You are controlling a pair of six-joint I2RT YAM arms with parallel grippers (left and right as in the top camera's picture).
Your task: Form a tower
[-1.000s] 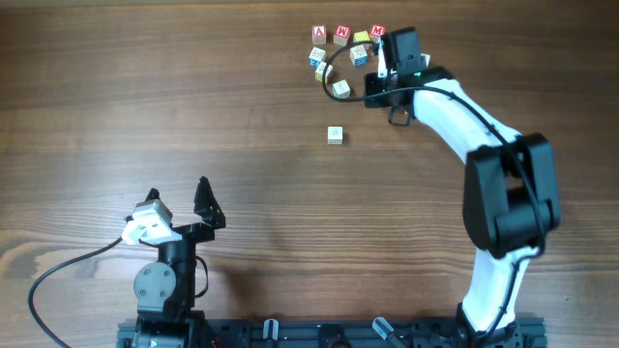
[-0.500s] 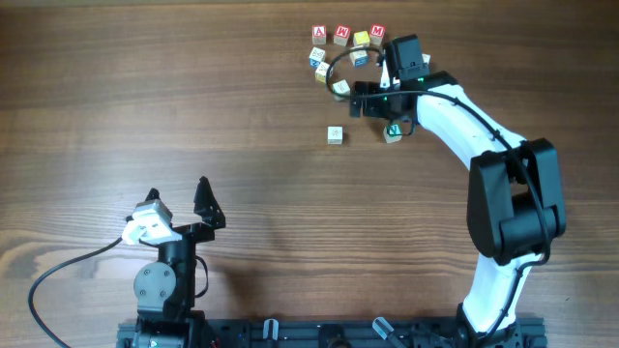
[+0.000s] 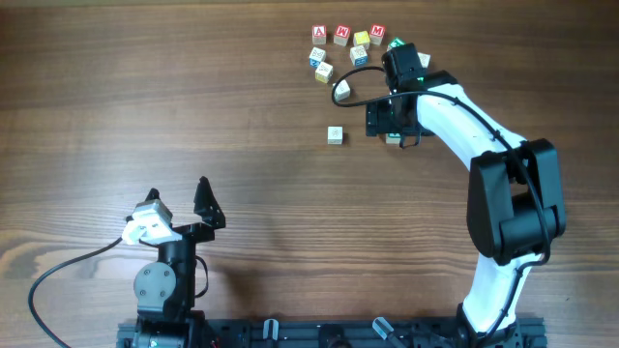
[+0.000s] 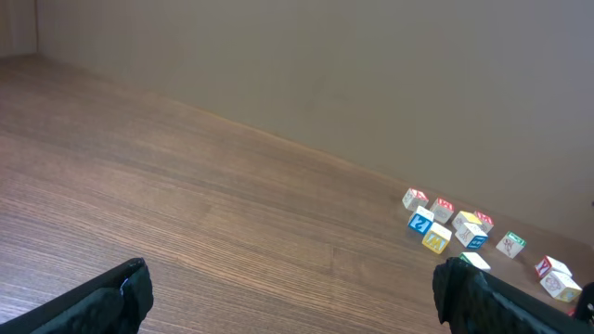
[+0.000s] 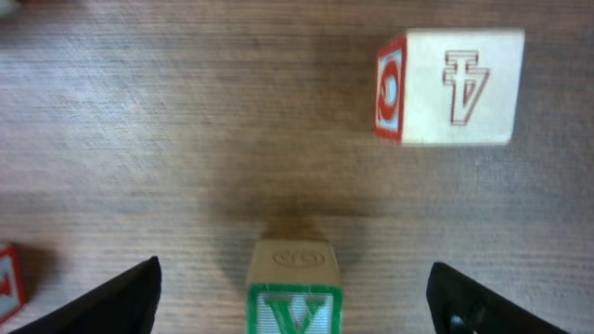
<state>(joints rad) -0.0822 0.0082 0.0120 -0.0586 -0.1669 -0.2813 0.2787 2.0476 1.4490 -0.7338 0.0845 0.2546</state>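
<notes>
My right gripper (image 3: 392,124) (image 5: 297,301) hangs open over a cube with a green V face (image 5: 294,295). The cube rests on the wood between the fingers (image 5: 121,297) and touches neither. Up and to the right lies a pale cube with a red side (image 5: 450,86) (image 3: 335,134). No tower shows as a column, and I cannot tell whether that pale cube is more than one high. My left gripper (image 3: 179,198) (image 4: 292,301) is open and holds nothing, near the front edge.
Several loose letter cubes (image 3: 341,34) (image 4: 445,218) are clustered at the back of the wooden table (image 3: 145,87). One pale cube (image 3: 341,89) lies apart from them. A red cube (image 5: 7,278) peeks in at the right wrist view's left edge.
The right gripper left the cluster, opened and set the green V cube on the table. It has since swung toward the front and now straddles it. The left arm has not moved.
</notes>
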